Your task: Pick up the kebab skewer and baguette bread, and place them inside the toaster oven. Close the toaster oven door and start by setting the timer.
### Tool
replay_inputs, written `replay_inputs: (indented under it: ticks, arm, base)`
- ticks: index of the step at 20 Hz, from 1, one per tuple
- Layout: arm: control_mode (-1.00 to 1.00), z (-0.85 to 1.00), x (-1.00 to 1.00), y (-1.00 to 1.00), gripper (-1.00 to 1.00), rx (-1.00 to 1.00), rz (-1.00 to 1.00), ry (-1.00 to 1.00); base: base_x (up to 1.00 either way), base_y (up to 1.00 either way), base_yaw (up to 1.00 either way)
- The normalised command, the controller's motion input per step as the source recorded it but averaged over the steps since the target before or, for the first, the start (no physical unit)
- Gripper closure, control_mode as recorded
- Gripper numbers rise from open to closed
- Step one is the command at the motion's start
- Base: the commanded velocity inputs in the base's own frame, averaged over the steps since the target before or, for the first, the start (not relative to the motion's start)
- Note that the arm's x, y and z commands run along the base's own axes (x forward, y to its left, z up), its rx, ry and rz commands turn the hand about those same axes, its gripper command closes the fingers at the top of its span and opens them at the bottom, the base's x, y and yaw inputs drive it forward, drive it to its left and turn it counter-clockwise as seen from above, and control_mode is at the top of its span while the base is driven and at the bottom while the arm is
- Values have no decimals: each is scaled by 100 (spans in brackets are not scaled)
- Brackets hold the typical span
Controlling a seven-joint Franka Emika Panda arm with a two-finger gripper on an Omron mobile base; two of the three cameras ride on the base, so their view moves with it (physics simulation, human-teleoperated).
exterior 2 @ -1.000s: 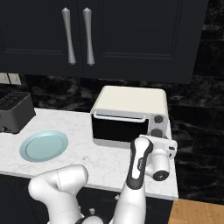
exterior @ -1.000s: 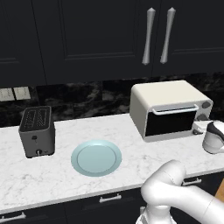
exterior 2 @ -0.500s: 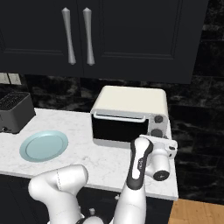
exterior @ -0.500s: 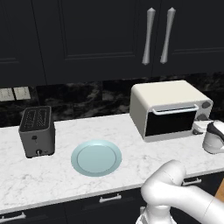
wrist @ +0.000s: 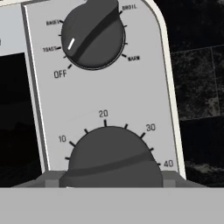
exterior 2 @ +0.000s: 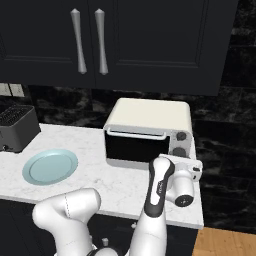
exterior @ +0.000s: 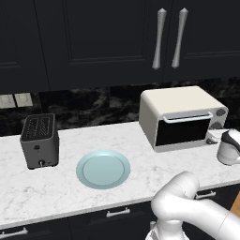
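— Where is the toaster oven (exterior: 180, 117)?
— At the counter's (exterior: 56, 187) right end, against the back edge, door (exterior 2: 136, 146) closed.
— And the gripper (exterior 2: 187, 175)?
— Right at the oven's timer knob (wrist: 111, 155); whether its fingers are spread or pinching, I cannot tell. An empty plate (exterior: 103, 168) sits mid-counter, near the front edge.

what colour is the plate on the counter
Pale blue-green, plain with no pattern. The plate shows best in the left base view.
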Motion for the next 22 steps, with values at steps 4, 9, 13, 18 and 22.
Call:
replay_inputs:
  ticks: [4, 9, 13, 18, 22]
  arm:
    - [-100, 0, 0, 0, 100, 0, 0, 0]
    - [-100, 0, -1, 0, 100, 7, 0, 0]
    - [-100, 0, -2, -1, 100, 15, -1, 0]
    - [-100, 0, 0, 0, 100, 17, -3, 0]
    - [-100, 0, 0, 0, 100, 18, -5, -1]
  base:
    - [0, 0, 0]
    - [0, 0, 0]
    - [0, 0, 0]
    - [0, 0, 0]
    - [0, 0, 0]
